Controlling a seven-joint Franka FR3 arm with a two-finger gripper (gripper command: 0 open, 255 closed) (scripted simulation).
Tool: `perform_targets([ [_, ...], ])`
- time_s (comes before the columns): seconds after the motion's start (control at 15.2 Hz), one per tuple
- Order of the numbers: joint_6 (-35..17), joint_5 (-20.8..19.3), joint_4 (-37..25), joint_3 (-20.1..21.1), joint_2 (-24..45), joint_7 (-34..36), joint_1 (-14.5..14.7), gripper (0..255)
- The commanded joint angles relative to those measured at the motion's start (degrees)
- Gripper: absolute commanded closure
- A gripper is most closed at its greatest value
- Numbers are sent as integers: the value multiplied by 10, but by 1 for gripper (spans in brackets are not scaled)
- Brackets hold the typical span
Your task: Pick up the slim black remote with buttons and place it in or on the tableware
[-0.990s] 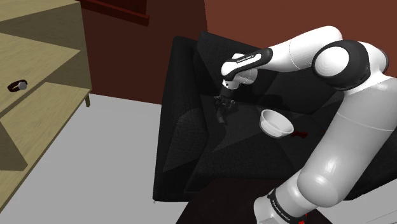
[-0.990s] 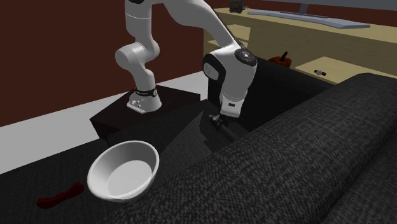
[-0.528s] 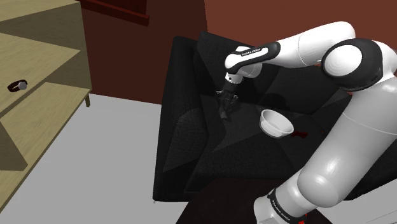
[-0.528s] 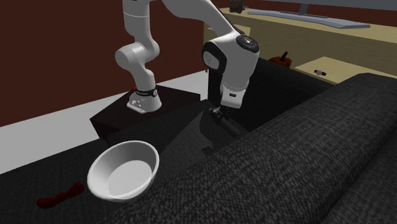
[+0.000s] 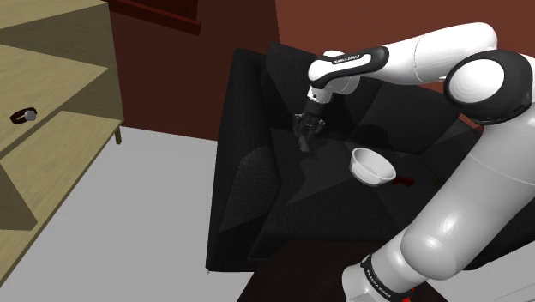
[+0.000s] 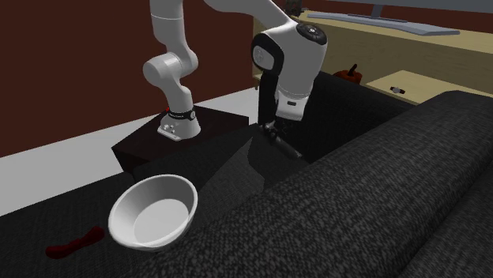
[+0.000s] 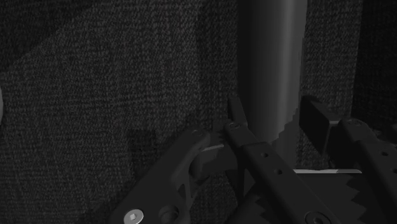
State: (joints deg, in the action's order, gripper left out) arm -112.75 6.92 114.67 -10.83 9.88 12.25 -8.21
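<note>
A slim dark remote (image 7: 272,63) is clasped between my black fingers (image 7: 243,136) and sticks out beyond them. My gripper (image 5: 307,129) is shut on the remote (image 5: 306,142) and holds it a little above the black sofa seat (image 5: 257,172). In the second exterior view the remote (image 6: 287,147) hangs slanted under the gripper (image 6: 271,130). A white bowl (image 5: 370,163) stands on the sofa, to the shoulder view's right of the gripper. That bowl (image 6: 152,210) is upright and has nothing in it.
A small dark red object (image 5: 403,180) lies on the sofa just past the bowl (image 6: 75,242). A wooden shelf unit (image 5: 60,94) with a small dark item (image 5: 24,114) stands at the shoulder view's left, across grey floor. The sofa back (image 6: 379,197) rises close by.
The arm has risen and the gripper has moved up and slightly toward the shoulder view's right, carrying the remote off the sofa seat. The bowl has not moved.
</note>
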Motion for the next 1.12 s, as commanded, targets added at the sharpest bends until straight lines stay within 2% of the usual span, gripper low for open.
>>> perform_targets([
  [0.0,15,-2,-8,0,-8,3,0,255],
  [0.26,38,-5,-20,-1,-18,6,1,255],
  [1.06,23,-45,50,-76,-67,-135,-81,255],
])
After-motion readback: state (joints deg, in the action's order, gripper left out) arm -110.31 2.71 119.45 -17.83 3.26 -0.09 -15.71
